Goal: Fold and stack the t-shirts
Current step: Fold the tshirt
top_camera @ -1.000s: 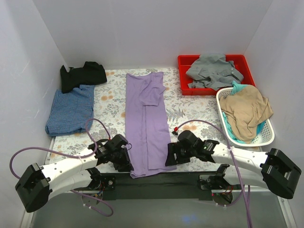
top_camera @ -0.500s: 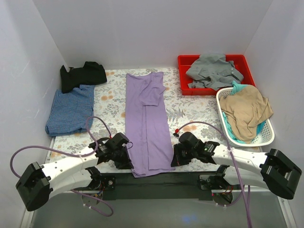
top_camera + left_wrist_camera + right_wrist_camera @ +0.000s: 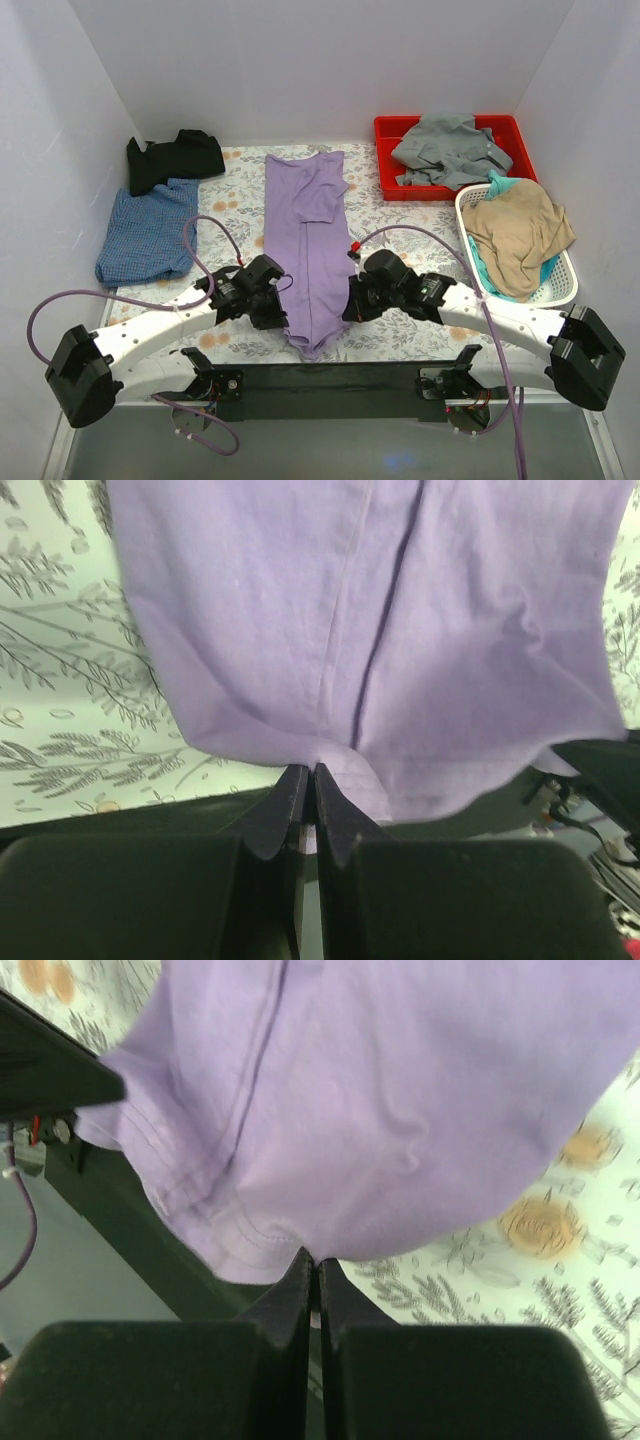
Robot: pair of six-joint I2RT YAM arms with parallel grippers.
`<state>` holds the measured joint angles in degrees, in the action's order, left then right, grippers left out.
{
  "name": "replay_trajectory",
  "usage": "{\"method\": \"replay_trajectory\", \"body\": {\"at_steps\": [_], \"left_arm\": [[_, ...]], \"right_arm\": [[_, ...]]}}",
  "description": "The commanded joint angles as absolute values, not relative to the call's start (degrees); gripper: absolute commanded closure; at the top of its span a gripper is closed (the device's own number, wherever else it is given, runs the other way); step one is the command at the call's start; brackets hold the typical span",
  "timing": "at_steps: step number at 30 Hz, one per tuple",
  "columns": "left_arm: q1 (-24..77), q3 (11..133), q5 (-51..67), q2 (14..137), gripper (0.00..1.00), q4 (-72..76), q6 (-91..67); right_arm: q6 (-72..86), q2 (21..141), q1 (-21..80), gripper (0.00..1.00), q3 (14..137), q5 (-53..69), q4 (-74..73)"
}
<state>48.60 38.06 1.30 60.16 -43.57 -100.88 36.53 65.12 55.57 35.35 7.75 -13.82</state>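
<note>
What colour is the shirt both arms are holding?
Plain lilac-purple t-shirt; clearest in the top external view.

**A robot test booth in a lab**

Plain white panels close off the far side, the left and the right, making a bare booth rather than a lived-in room. A left arm and a right arm are fixed to a black rail at the near edge, with purple cables looping loose. A flowered cloth covers the table. A lilac t-shirt lies down its middle. At the far right, a red tray and a white basket hold heaped clothes.
</note>
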Motion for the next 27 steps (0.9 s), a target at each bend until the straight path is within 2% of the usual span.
{"method": "replay_trajectory", "body": {"at_steps": [1,11,27], "left_arm": [[47.4,42.1,-4.9,62.0,1.00,-44.5,-98.1],[32.3,50.5,-4.0,72.3,1.00,-35.7,-84.5],[20.0,65.5,1.6,95.8,1.00,-26.8,-73.1]], "right_arm": [[30.3,68.2,53.6,0.99,41.6,4.8,-15.8],[19.4,78.6,44.1,0.99,53.3,7.3,-18.3],[12.1,102.6,33.8,0.99,73.0,14.3,-19.2]]}}
